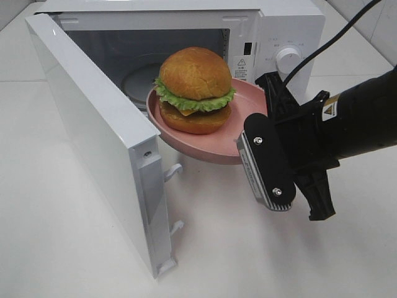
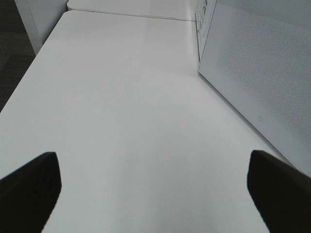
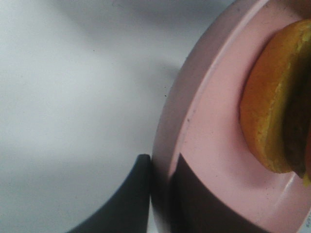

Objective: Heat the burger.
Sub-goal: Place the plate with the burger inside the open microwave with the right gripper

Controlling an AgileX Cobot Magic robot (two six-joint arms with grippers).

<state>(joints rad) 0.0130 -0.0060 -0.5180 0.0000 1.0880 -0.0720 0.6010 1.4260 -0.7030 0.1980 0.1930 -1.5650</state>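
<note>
Counter (image 1: 62, 236): I see a plain white top, matte and bare around the oven; soft shadows lie under the plate and the arm.
Microwave (image 1: 291, 25): white, it stands at 12 o'clock on the counter, with its round knob (image 1: 287, 60) toward 1 o'clock.
Door (image 1: 93, 136): swung fully out toward 9 o'clock, with its latch hooks showing on the free edge.
Cavity: grey inside, and a glass turntable (image 1: 139, 77) is partly visible behind the plate.
Burger (image 1: 195, 90): it sits upright on the pink plate (image 1: 239, 133), just at the oven's mouth and clear of the counter.
Right gripper (image 1: 253, 141): it comes in from 3 o'clock, jaws pinched on the plate's rim at its 4 o'clock side; my wrist camera shows dark fingers (image 3: 131, 194) either side of that rim.
Left gripper (image 2: 155, 194): its jaws are spread wide with nothing between them, over bare counter beside the door's outer face.
Cable (image 1: 335, 37): black, it runs up toward 1 o'clock.
Room: a dark floor (image 2: 9, 58) lies beyond the counter's edge.
</note>
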